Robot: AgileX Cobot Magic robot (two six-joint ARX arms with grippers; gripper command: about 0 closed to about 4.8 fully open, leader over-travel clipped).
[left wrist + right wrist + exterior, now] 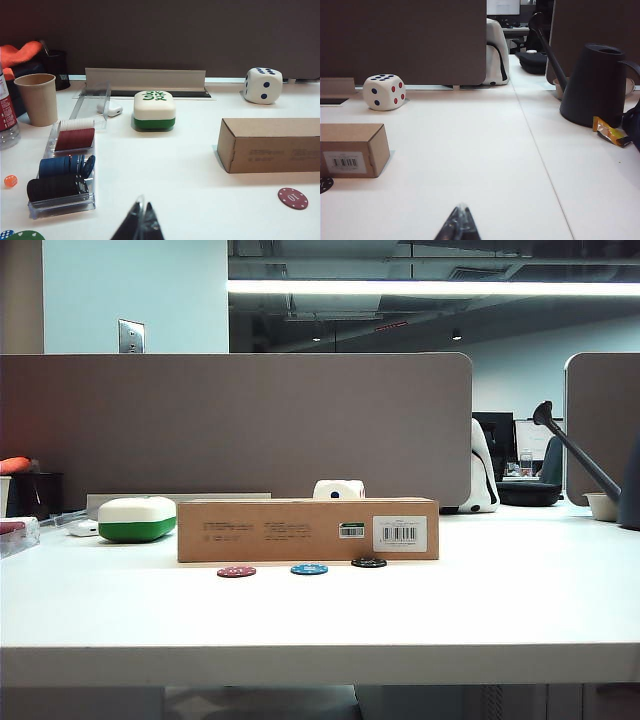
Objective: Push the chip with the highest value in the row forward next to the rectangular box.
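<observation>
Black chip point(369, 562) touching box point(308, 529) front, ahead of red point(236, 571), blue point(309, 568); left hand point(141, 226), right hand point(460, 225) both pinched closed above desk point(320, 615)

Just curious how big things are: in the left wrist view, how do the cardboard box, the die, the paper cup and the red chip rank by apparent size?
1. Cardboard box
2. Paper cup
3. Die, though it sits farther back, so unsure against the cup
4. Red chip

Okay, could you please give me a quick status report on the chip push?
Left gripper and right gripper shut, empty, hovering back from the chips. Small black poker chip already against long brown cardboard box. Nothing in the way.
</observation>
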